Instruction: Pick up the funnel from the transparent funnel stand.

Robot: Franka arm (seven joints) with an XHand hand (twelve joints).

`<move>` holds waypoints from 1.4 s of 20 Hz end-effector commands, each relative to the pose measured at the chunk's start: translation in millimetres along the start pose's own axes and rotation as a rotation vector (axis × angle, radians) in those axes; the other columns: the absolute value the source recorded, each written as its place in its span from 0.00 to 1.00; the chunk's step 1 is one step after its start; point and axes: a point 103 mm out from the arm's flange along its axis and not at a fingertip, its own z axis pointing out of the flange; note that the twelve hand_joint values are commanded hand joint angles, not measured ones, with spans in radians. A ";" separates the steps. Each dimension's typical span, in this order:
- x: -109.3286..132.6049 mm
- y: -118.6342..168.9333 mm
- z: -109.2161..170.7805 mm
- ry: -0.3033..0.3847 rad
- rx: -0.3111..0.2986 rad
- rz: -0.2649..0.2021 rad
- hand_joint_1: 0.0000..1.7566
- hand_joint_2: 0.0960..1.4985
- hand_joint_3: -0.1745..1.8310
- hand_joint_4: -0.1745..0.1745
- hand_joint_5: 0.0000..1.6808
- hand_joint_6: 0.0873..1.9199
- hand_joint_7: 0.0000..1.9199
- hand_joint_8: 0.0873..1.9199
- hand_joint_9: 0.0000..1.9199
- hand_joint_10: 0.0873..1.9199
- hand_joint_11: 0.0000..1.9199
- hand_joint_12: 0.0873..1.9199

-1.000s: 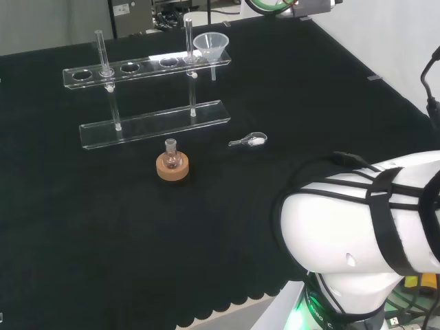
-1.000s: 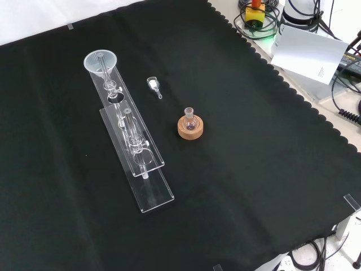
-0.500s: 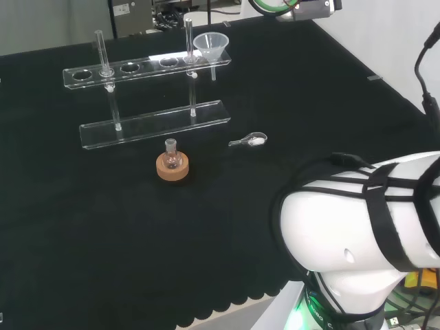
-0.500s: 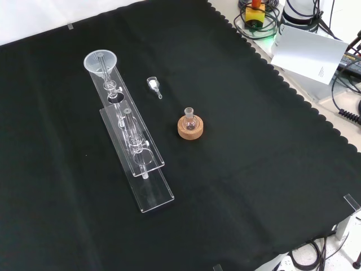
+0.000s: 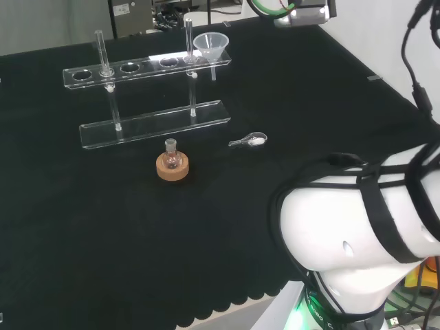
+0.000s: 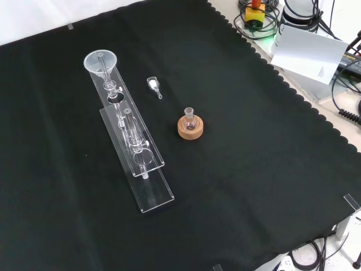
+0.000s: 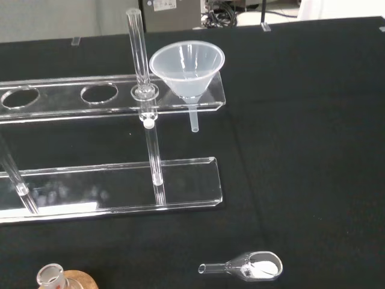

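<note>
the clear plastic funnel point(image 7: 187, 70) sits in the end hole of the transparent funnel stand point(image 7: 102, 192), looks light, thin and slippery, best taken by its cone just under the rim; i cannot tell the hand's state.

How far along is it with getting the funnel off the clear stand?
Nothing is done yet: the translucent plastic funnel sits in the end hole of the clear acrylic funnel stand, stem hanging through the upper shelf. The wrist view looks at the funnel from a distance, with nothing touching it. Reaching, grasping and lifting are all left.
</note>
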 end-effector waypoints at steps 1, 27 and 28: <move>-1.1 58.5 22.4 0.010 0.029 -0.002 0.08 0.75 0.25 0.58 0.10 0.00 0.03 0.18 0.08 0.28 0.00 0.65; 13.9 210.9 63.7 -0.121 0.139 -0.069 0.40 0.49 0.29 0.47 0.16 0.00 0.11 0.32 0.17 0.33 0.00 0.70; 14.8 213.2 66.5 -0.120 0.150 -0.074 0.41 0.47 0.32 0.46 0.17 0.00 0.12 0.33 0.18 0.33 0.00 0.70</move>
